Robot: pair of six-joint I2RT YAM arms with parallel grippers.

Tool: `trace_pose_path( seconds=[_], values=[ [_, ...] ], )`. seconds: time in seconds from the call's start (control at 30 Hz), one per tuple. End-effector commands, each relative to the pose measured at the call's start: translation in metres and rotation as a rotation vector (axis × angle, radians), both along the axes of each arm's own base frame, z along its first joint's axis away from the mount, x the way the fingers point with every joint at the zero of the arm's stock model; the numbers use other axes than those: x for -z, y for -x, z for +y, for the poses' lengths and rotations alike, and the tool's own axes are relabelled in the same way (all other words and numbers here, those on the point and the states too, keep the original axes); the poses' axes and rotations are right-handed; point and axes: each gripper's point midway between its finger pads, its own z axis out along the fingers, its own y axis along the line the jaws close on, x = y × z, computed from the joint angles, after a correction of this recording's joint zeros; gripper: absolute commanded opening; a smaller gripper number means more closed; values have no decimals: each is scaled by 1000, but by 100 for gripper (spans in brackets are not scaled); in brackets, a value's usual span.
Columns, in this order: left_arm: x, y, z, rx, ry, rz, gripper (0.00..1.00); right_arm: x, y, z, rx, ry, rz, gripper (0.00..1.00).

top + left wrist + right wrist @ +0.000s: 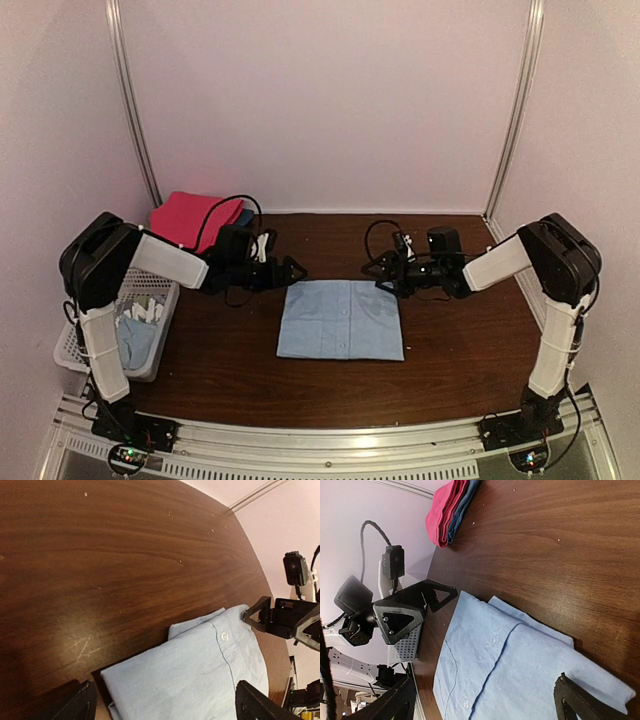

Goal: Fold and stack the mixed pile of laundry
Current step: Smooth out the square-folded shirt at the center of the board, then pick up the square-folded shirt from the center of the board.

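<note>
A light blue shirt (340, 320) lies folded into a flat rectangle on the middle of the brown table; its button placket shows in the left wrist view (200, 670) and the right wrist view (520, 670). My left gripper (292, 270) hovers open at the shirt's far left corner, holding nothing, with the cloth between and below its fingers (165, 711). At the far right corner my right gripper (386, 272) is open and holds nothing (485, 707). More light blue laundry (140, 325) sits in the basket.
A white perforated basket (70, 345) stands at the table's left edge beside the left arm. A folded magenta cloth (195, 218) on a dark blue one lies at the back left (445, 510). White walls close the back and sides.
</note>
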Motion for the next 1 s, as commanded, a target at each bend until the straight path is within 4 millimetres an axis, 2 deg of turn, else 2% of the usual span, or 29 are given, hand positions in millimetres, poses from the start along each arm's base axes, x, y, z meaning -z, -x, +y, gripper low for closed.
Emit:
trace_pose_path(
  seconds=[0.0,0.07,0.13,0.23,0.37,0.47,0.63,0.77,0.97],
  values=[
    [-67,2,19,13,-161,-297,98,-53,8,-21,22,88,-114,98],
    [-87,15,13,68,-214,-389,98,-62,19,-31,27,119,-118,98],
    [-98,35,-1,151,-312,-499,98,-64,31,-41,45,144,-105,98],
    [-97,68,-31,294,-484,-657,98,-59,51,-58,81,168,-73,97],
    [-78,106,-70,458,-626,-813,93,-46,77,-78,138,189,-11,96],
    [-64,134,-103,595,-675,-918,84,-35,94,-89,167,186,32,95],
    [-37,167,-150,768,-757,-1054,68,-13,117,-104,201,179,96,95],
    [-14,185,-177,885,-818,-1135,55,-6,124,-109,213,134,130,95],
    [15,211,-204,1004,-843,-1197,42,0,130,-108,212,81,162,91]
  ],
)
